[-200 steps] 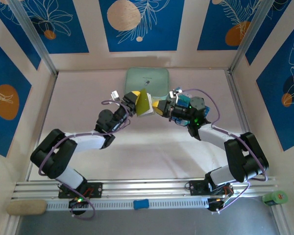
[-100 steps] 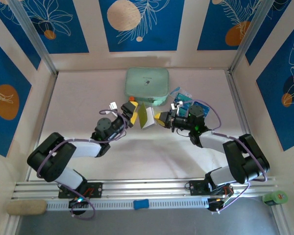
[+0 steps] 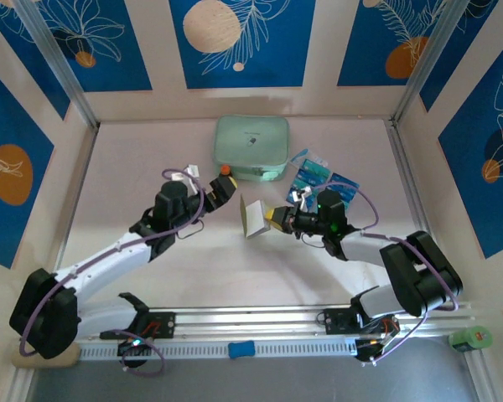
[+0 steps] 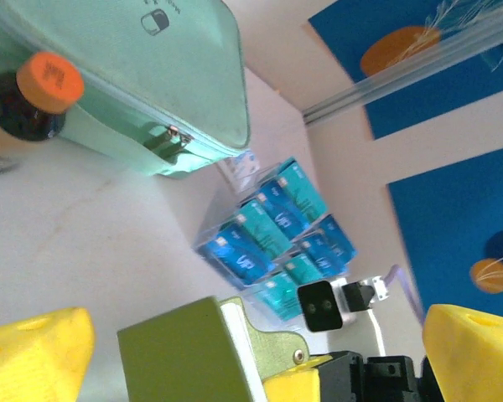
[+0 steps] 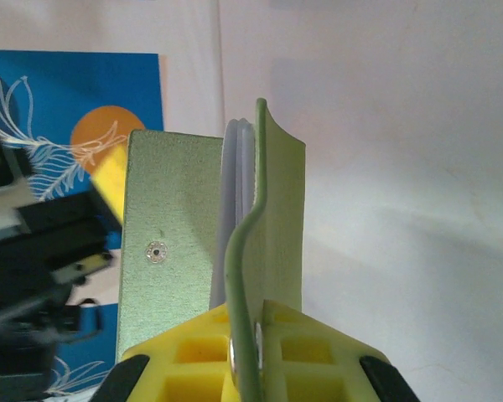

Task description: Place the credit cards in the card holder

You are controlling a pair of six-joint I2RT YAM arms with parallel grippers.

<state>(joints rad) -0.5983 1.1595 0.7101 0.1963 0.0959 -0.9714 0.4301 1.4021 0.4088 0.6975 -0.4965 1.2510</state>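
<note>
The olive-green card holder [image 3: 253, 217] hangs just right of the table's middle, partly open with pale clear pockets showing between its flaps [image 5: 172, 243]. My right gripper [image 3: 273, 219] is shut on its strap tab by the silver snap stud [image 5: 256, 328]. My left gripper [image 3: 225, 194] stands open a little to the left of the card holder, not touching it; in the left wrist view its yellow fingers [image 4: 35, 353] spread wide around the card holder [image 4: 184, 352]. Several blue and teal credit cards [image 3: 313, 174] [image 4: 268, 243] lie side by side on the table behind the right gripper.
A mint-green zip case [image 3: 251, 146] lies at the back middle [image 4: 151, 75]. A dark bottle with an orange cap [image 3: 225, 170] stands against its front edge [image 4: 35, 96], close to my left gripper. Metal rails and blue patterned walls border the table.
My left gripper opened, let go of the card holder and drew back to the left. My right gripper lowered the card holder and moved it nearer.
</note>
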